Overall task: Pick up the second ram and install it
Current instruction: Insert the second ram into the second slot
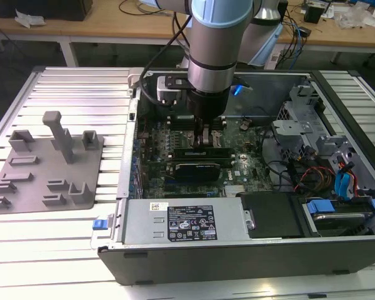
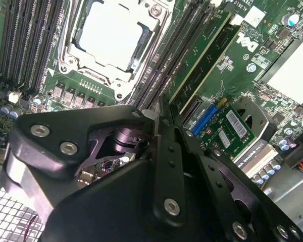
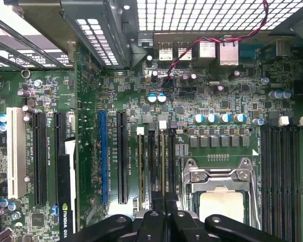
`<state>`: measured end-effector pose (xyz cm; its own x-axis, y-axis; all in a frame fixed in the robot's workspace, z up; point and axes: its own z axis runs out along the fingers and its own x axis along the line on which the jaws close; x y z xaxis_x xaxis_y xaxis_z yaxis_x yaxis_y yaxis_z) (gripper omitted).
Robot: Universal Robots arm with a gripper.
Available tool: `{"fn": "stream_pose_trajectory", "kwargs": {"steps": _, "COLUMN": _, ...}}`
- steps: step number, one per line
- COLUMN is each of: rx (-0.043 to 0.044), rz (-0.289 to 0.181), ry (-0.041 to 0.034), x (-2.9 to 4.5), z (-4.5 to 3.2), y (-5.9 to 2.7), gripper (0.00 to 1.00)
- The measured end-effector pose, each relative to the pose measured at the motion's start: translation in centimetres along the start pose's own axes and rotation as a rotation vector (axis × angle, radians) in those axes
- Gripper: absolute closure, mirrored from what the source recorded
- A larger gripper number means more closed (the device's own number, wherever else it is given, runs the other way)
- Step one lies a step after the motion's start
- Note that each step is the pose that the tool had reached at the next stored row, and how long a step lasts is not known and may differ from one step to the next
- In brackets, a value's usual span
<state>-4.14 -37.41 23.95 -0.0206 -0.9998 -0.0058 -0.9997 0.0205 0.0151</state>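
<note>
My gripper (image 1: 205,134) is down inside the open computer case, over the memory slots beside the processor socket (image 3: 219,199). Its fingers stand together in both wrist views (image 2: 160,115) (image 3: 165,204). The second ram (image 2: 199,58) is a thin green stick standing on edge in a slot (image 3: 164,161). It runs straight in between the fingertips, and where they grip it is hidden by the fingers. Another green stick (image 2: 219,70) stands in the neighbouring slot (image 3: 152,161).
A grey fixture plate (image 1: 44,169) with upright posts lies on the table at the exterior view's left. A wide black card (image 1: 200,167) sits on the motherboard just before the gripper. The power supply (image 1: 187,222), drive cage (image 1: 300,119) and cables (image 1: 312,175) crowd the case.
</note>
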Motion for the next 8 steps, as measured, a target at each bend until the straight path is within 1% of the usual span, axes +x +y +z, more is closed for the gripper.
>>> {"fn": "stream_pose_trajectory", "kwargs": {"steps": 2, "rx": 0.0, "rz": 0.0, "ry": -0.0028, "x": -0.01, "z": 0.0, "y": 0.01, "gripper": 0.91}}
{"fn": "stream_pose_trajectory", "kwargs": {"steps": 5, "rx": -0.0001, "rz": 0.0, "ry": -0.0027, "x": 0.0, "z": 0.01, "y": 0.02, "gripper": 0.91}}
{"fn": "stream_pose_trajectory", "kwargs": {"steps": 8, "rx": -0.0001, "rz": 0.0, "ry": -0.0049, "x": 0.0, "z": 0.09, "y": 0.04, "gripper": 0.91}}
